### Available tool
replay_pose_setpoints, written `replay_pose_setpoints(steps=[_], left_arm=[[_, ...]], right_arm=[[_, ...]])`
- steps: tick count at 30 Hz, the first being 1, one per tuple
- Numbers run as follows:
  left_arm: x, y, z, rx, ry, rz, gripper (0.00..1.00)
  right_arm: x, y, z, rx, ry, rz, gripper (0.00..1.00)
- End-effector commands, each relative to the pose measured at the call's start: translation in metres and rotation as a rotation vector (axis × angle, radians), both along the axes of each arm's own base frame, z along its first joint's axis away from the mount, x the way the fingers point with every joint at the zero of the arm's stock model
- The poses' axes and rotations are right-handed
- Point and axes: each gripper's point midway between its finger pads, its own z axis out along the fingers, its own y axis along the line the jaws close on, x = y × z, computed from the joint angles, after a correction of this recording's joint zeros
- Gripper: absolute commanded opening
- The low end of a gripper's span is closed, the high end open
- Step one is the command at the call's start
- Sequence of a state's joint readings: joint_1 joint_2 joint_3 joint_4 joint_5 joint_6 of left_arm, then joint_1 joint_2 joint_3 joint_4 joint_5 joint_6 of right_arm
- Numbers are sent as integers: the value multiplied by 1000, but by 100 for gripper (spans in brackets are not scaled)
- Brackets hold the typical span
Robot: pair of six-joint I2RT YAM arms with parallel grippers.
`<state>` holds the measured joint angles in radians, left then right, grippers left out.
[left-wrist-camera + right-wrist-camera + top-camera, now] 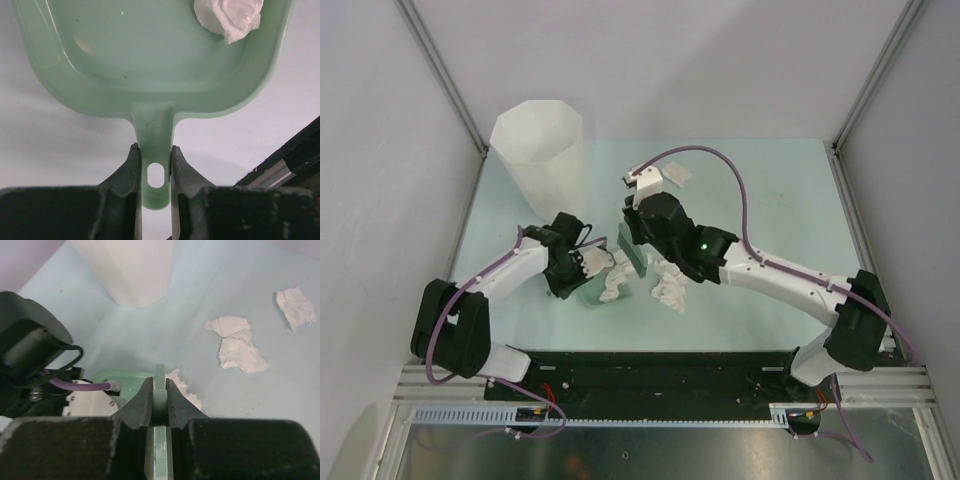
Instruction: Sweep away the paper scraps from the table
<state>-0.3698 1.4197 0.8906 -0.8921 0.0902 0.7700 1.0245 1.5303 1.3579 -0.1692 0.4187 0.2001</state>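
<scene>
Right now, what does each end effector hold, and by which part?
Left end effector: the green dustpan, by its handle. Right end effector: a green tool, probably a brush, by a thin flat part.

Both arms reach inward, wrists nearly meeting — left pincer (156, 155) clamped, right pincer (159, 390) clamped, angled down.

Pale mint table (770, 200) with scattered paper scraps (670, 290) and a tall white bin (538, 155).

The top view looks steeply down from behind onto the pale mint-green surface (770, 200). Close wrist views share with it the mint-green plastic dustpan (150, 60) (left) and tall white faceted bin (135, 270) (right).
</scene>
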Motion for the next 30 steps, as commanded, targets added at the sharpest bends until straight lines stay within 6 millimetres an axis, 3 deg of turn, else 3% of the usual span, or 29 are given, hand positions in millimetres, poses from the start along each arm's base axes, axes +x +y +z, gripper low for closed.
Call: replay_pose_setpoints(steps=[1,2,5,9,14,17,20,25,29,30], left_arm=[[-1,-11,1,-71,9,-25,0],[-1,-12,3,-87,8,-20,0],[6,-20,13,-212,6,50,0],[9,-17,17,-273,-5,99,0],[8,-23,34,-327,-71,78,0],[13,-29,55,-375,-133,79,0],[21,-38,82,-435,-191,96,0],[41,-49,148,-540,-328,157,0],[53,-60,199,-636,-404,185,0],[57,-62,223,-665,-448,183,0]], right_arm=[[20,0,-25,-64,19,-8,0],[26,4,-41,-87,37,4,0],[38,10,-62,-105,49,-6,0],[68,-12,-86,-88,116,-110,0],[85,-42,-95,-125,127,-226,0],[84,-50,-84,-124,113,-241,0],[79,-54,-60,-93,82,-231,0],[66,-70,-5,-3,12,-232,0],[54,-88,19,30,-19,-254,0],[52,-91,21,31,-20,-256,0]])
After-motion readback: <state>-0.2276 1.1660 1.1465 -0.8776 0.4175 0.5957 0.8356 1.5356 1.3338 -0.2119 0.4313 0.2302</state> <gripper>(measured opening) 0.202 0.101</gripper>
